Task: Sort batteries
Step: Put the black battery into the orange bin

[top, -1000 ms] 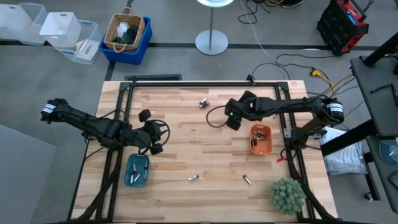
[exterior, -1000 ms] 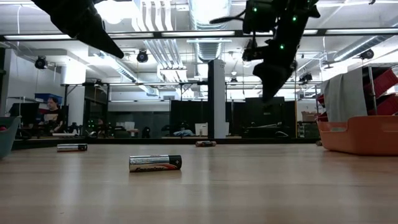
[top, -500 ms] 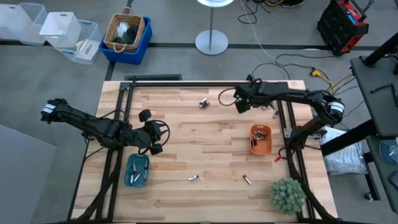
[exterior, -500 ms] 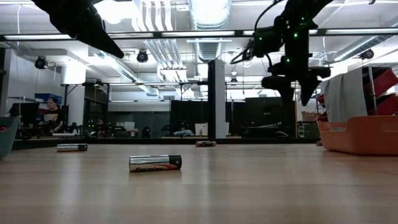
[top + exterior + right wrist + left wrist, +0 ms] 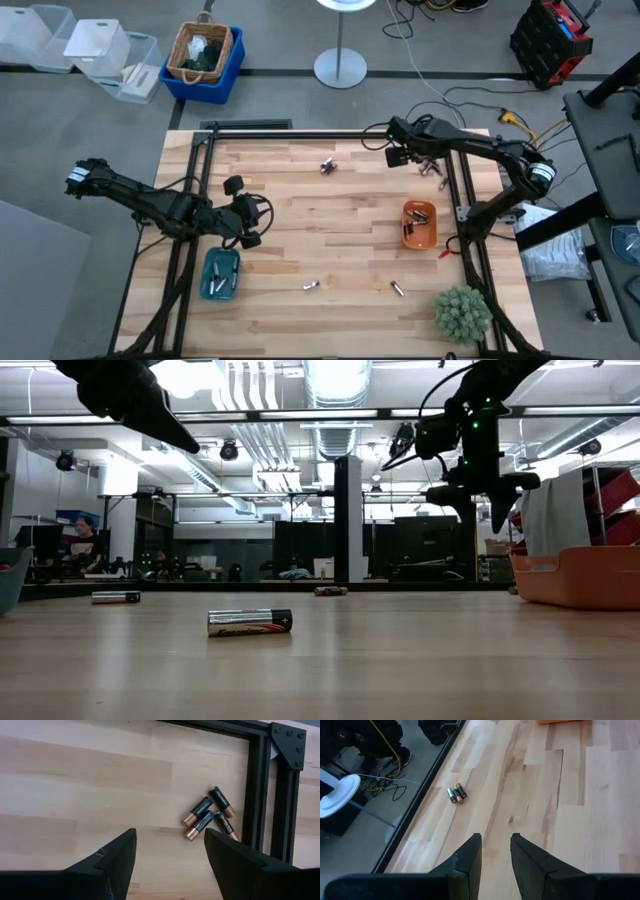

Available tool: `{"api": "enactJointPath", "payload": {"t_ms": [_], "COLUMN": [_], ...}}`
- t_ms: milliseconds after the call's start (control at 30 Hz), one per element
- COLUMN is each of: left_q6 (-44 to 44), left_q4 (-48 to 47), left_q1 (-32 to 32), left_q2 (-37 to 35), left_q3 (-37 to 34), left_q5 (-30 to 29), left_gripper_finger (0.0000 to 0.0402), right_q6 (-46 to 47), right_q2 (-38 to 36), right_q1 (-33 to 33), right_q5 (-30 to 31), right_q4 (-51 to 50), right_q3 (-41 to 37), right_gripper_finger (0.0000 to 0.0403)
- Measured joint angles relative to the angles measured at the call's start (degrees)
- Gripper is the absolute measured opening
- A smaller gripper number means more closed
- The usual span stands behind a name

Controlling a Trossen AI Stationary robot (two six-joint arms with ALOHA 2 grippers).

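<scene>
Up at the far right corner of the table [image 5: 300, 215], the right gripper [image 5: 403, 157] hangs in the air with its fingers [image 5: 112, 865] spread wide. Just beyond it, a cluster of four batteries [image 5: 210, 813] lies against the black frame rail [image 5: 257, 790], untouched and apart from the fingers; from above the same cluster [image 5: 431, 167] sits just to the gripper's right. Over on the near left, the left gripper [image 5: 249, 213] waits above the wood beside the teal tray [image 5: 220, 275], fingers [image 5: 465, 862] parted by a narrow gap, nothing between them. Well ahead of it lies a cluster of three batteries [image 5: 456, 794] near the table's far edge, seen from above at far centre [image 5: 326, 166]. Two single batteries rest near the front edge, one at centre [image 5: 310, 286] and one further right [image 5: 397, 289]. More batteries lie in the orange tray [image 5: 419, 225] on the right and in the teal tray.
</scene>
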Motion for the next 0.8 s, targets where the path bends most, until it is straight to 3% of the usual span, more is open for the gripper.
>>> {"api": "enactJointPath", "payload": {"t_ms": [533,800], "left_q6": [3.7,4.6], "left_q4": [2.0,2.6], "left_q1": [0.1,0.2], "left_q2": [-0.2,-0.2], "left_q3": [0.0,0.1], "left_q5": [-0.6,-0.6], "left_gripper_finger": [0.0084,0.0084], "right_q6": [-3.3,9.4], "right_q2": [0.0,0.0], "right_q1": [0.1,3.7], "right_q5": [-1.9,-7.4], "right_q4": [4.2,-2.3], "right_q3": [0.0,-4.2], "right_gripper_finger": [0.0215,0.0215]}}
